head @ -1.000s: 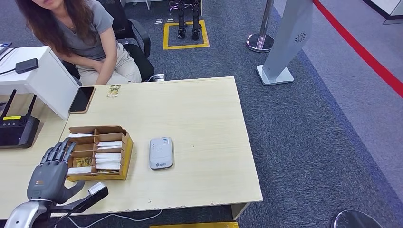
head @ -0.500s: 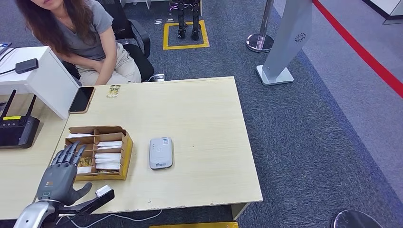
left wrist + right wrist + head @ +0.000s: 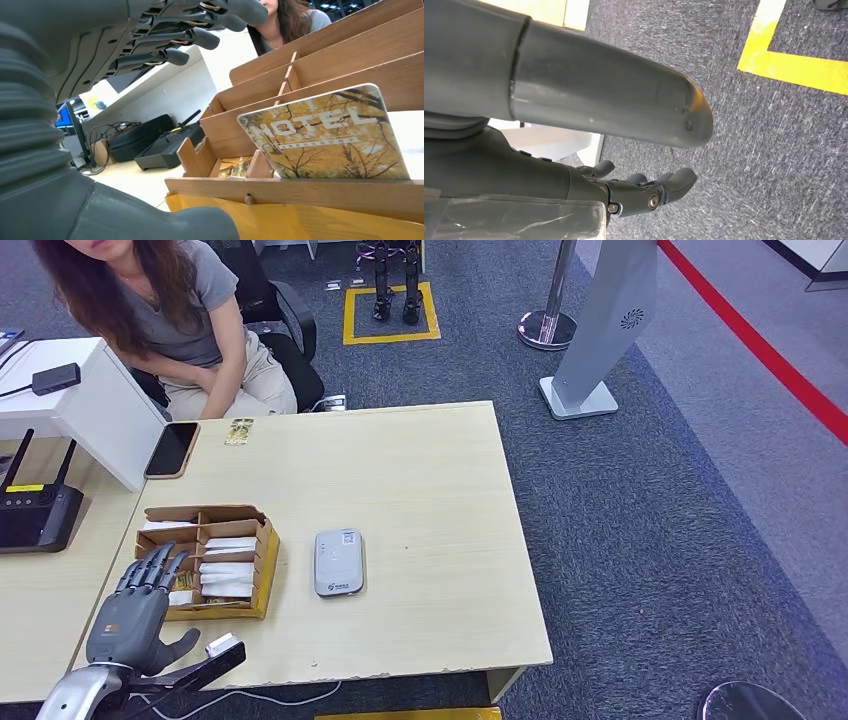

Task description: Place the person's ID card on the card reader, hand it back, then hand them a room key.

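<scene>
Fingers of the left hand [image 3: 135,615] are spread apart and hold nothing, low at the frame's left, just beside the wooden box [image 3: 262,570] of cards on the bench [image 3: 430,490]. Right hand [image 3: 644,192] hangs over carpet, holding nothing.

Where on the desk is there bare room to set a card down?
Free: the wide stretch right of the card reader out to the desk edge, and between the phone and the reader. Crowded: the near-left corner, with card box and left hand.

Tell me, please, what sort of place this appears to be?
Probably a mock hotel check-in desk: a wooden box of cards printed "HOTEL", a card reader on the table, and a stanchion on carpet.
</scene>
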Controlling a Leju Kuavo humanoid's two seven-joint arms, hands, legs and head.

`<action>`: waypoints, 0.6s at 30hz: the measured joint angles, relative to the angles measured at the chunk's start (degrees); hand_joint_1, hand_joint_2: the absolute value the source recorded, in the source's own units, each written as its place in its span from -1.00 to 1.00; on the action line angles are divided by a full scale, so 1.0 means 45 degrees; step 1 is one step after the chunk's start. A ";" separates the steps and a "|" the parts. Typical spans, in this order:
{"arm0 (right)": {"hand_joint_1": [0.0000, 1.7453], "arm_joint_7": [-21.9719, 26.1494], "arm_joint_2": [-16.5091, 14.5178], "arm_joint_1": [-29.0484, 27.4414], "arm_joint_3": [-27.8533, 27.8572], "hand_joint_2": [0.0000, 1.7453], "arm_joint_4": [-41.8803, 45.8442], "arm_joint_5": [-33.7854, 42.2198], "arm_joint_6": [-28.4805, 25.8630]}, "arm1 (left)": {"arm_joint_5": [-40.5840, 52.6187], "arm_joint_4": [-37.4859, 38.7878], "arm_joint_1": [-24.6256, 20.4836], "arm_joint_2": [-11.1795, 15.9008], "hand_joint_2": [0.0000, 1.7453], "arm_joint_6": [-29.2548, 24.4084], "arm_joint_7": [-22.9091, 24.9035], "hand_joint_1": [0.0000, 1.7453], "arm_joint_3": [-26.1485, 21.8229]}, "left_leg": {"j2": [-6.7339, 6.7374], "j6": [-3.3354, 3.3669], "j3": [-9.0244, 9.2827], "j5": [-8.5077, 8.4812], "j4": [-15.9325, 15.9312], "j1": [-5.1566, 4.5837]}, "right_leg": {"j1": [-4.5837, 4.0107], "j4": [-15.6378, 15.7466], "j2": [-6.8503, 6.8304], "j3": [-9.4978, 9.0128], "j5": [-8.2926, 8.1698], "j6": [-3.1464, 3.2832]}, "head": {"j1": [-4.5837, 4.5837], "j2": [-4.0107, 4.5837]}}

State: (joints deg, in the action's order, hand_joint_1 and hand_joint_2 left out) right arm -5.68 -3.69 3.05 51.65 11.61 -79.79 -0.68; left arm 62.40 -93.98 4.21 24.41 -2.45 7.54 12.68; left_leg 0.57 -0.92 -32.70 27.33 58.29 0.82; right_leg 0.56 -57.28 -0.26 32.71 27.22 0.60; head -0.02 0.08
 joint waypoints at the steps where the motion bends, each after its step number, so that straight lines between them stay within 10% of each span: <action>1: -1.00 0.0001 0.0000 0.0000 0.0000 -1.00 0.0000 0.0000 0.0000 | -0.0005 0.0002 0.0000 0.0000 1.00 0.0000 0.0000 -1.00 0.0002 | 0.0000 0.0000 0.0000 0.0000 0.0000 0.0000 | 0.0000 0.0000 0.0000 0.0000 0.0000 0.0000 | 0.0000 0.0000; 18: -1.00 0.0097 0.0000 0.0060 -0.0004 -1.00 0.0000 -0.0212 0.0016 | 0.0089 0.0825 -0.0740 -0.0404 1.00 -0.0107 -0.0104 -1.00 0.0397 | -0.0001 0.0000 0.0002 -0.0001 0.0002 0.0000 | 0.0000 0.0000 0.0000 -0.0001 -0.0001 0.0000 | -0.0001 -0.0002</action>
State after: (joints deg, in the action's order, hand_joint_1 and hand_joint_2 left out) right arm -5.25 -3.69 3.32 51.63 11.61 -80.75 -0.61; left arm 62.80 -90.27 0.88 22.59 -2.93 7.07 14.47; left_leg 0.57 -0.92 -32.69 27.33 58.30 0.82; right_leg 0.56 -57.28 -0.26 32.71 27.22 0.60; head -0.03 0.07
